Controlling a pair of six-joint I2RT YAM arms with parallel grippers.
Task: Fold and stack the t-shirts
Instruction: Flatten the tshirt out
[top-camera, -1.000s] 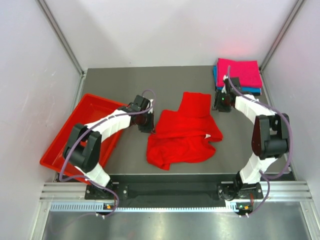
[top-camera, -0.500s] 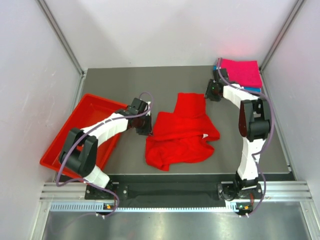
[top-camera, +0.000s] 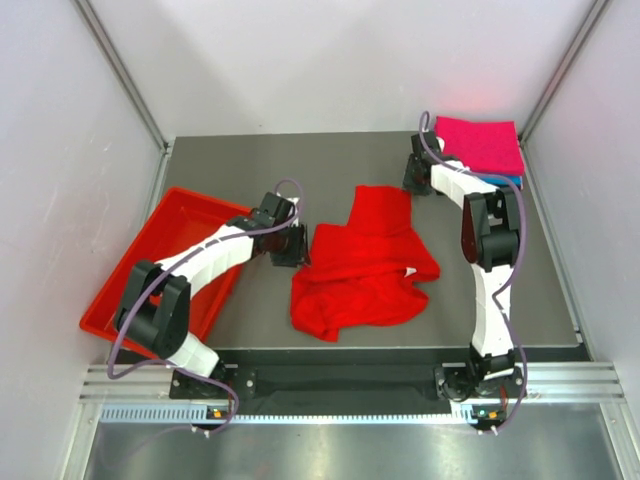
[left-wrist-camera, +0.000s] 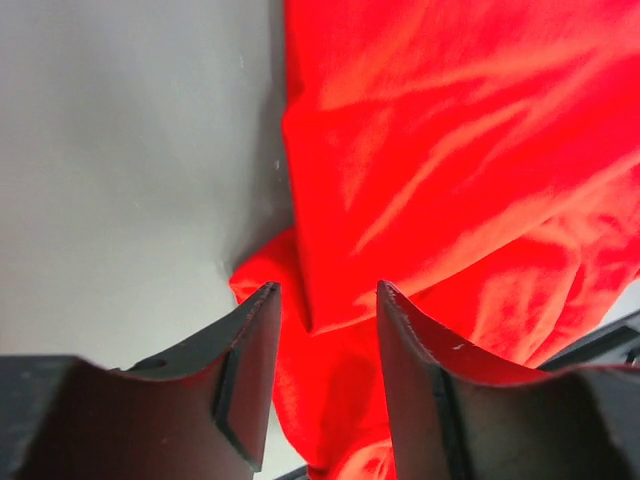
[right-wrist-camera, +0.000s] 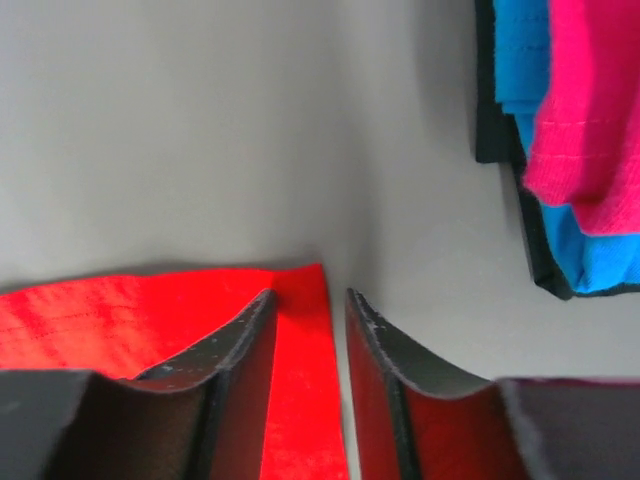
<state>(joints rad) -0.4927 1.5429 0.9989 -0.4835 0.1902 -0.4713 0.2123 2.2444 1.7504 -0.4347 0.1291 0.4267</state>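
Observation:
A bright red t-shirt (top-camera: 365, 260) lies crumpled in the middle of the table. My left gripper (top-camera: 296, 246) sits at its left edge, open. In the left wrist view the jaws (left-wrist-camera: 325, 290) straddle a fold of the red cloth (left-wrist-camera: 450, 150) without pinching it. My right gripper (top-camera: 412, 180) is low over the shirt's far right corner. Its jaws (right-wrist-camera: 309, 295) stand a little apart, with the flat red corner (right-wrist-camera: 300, 340) between them. At the back right a folded magenta-pink t-shirt (top-camera: 480, 142) tops a stack over a teal-blue one (right-wrist-camera: 520, 60) and a black one (right-wrist-camera: 485, 90).
A rigid red plastic tray (top-camera: 150, 260) sits tilted at the table's left edge, close behind my left arm. White walls close in the table on three sides. The folded stack is just right of my right gripper.
My left gripper has opened and let go of the red shirt's left edge. My right gripper has swung left from beside the stack to the shirt's far corner and narrowed slightly.

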